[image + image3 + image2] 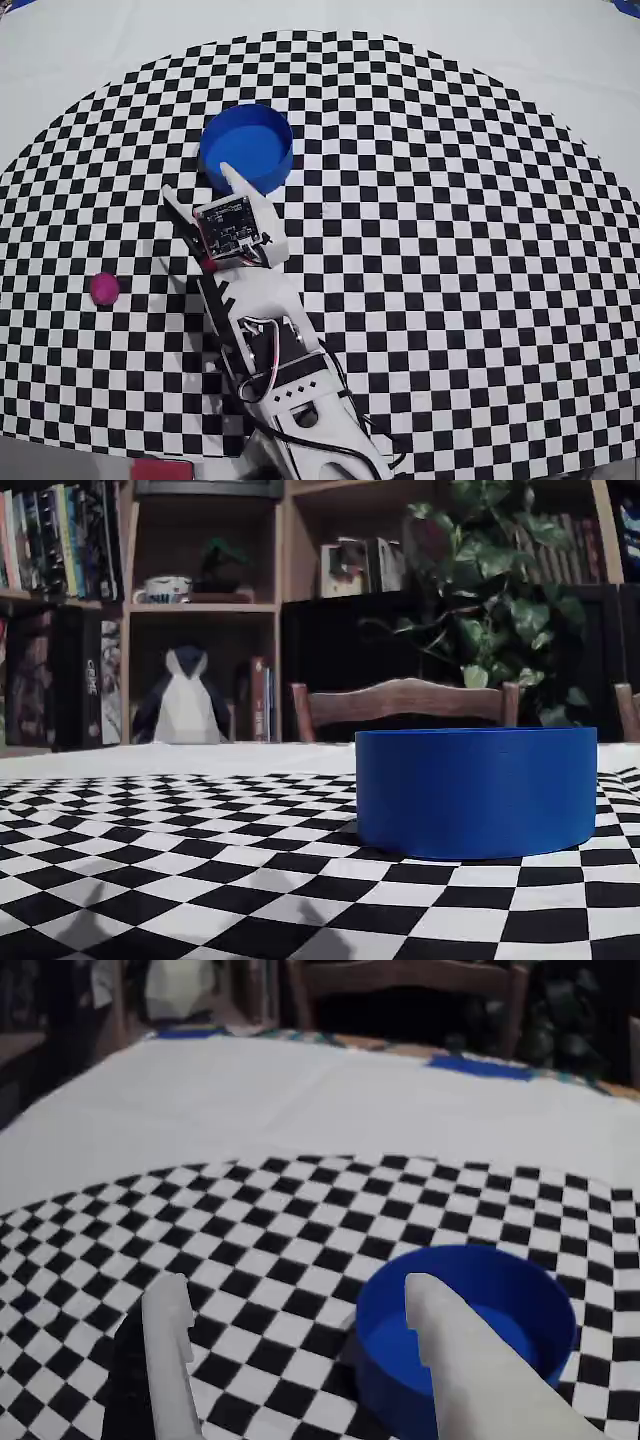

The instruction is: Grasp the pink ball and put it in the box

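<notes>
One pink ball [104, 288] on the checkered bench [450, 250], alone near the left edge of the pattern in the overhead view, well apart from everything else. Hand [198, 182] sits up beside the blue box [246, 148]; one finger tip overlaps the box's near rim from above, the other points out over bare checks to its left. Fingers spread wide, nothing between them; the wrist view shows only checkered cloth and the box wall through the gap. Box looks empty, from what the wrist and overhead views show of its floor. Key relation: ball lies to the left of the hand and lower in the overhead view, back toward the arm's base side, while the hand points up toward the box. Ball absent from the wrist view, so the hand is aimed away from it. Judgement: grasp not yet begun; the arm will likely need to swing left and draw back before descending. Low fixed view shows box only, no ball, no hand.
</notes>
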You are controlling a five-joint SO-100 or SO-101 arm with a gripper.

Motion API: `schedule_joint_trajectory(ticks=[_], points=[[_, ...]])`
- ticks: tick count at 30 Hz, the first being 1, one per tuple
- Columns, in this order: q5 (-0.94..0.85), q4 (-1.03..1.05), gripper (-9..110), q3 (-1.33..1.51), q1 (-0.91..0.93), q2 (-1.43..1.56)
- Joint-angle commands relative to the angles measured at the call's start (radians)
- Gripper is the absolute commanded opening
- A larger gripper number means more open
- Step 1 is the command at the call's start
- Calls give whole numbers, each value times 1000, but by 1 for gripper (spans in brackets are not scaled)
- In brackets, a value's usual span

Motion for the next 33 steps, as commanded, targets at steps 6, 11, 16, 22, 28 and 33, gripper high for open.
schedule_joint_trajectory(ticks=[6, 11, 16, 22, 28, 33], points=[[-8, -5, 24, 8, -104, -11], [-8, -6, 24, 8, -161, -20], [-8, -37, 24, 8, -206, -18], [-8, -37, 24, 8, -247, -25], [-8, -25, 24, 8, -293, -25], [-8, -14, 24, 8, -331, -32]])
